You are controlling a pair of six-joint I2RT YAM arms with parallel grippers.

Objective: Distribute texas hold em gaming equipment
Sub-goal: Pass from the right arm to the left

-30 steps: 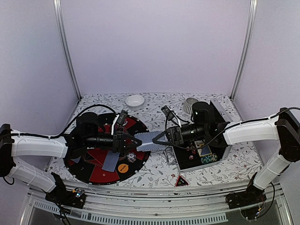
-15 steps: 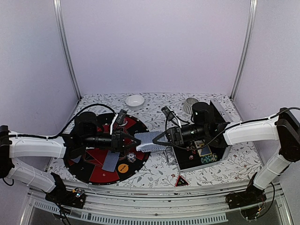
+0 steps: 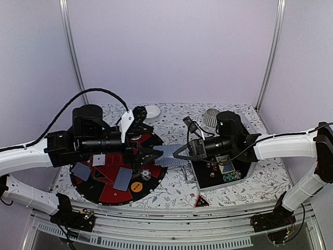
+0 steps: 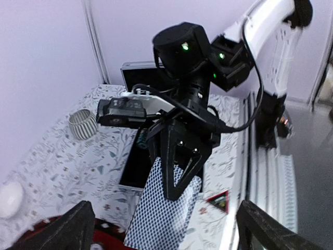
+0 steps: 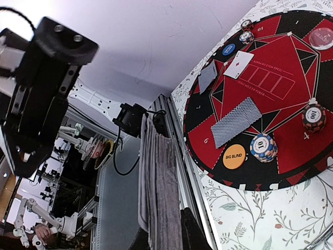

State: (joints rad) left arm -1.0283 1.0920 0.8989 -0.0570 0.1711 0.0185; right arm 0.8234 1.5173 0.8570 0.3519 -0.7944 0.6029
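The right pincer (image 3: pixel 175 154) is clamped on the card deck (image 4: pixel 164 221), holding it in the air between the round board (image 3: pixel 104 195) and the black case (image 3: pixel 205 178). The left pincer (image 3: pixel 154 155) stands apart beside the deck's free end. Recommended: close on one card only, draw it off level, and lay it on a bare board segment.

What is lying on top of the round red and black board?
Two face-down cards, one face-up card, an orange BIG BLIND disc, a blue disc and striped chips. The left arm hides the far part of the board from above.
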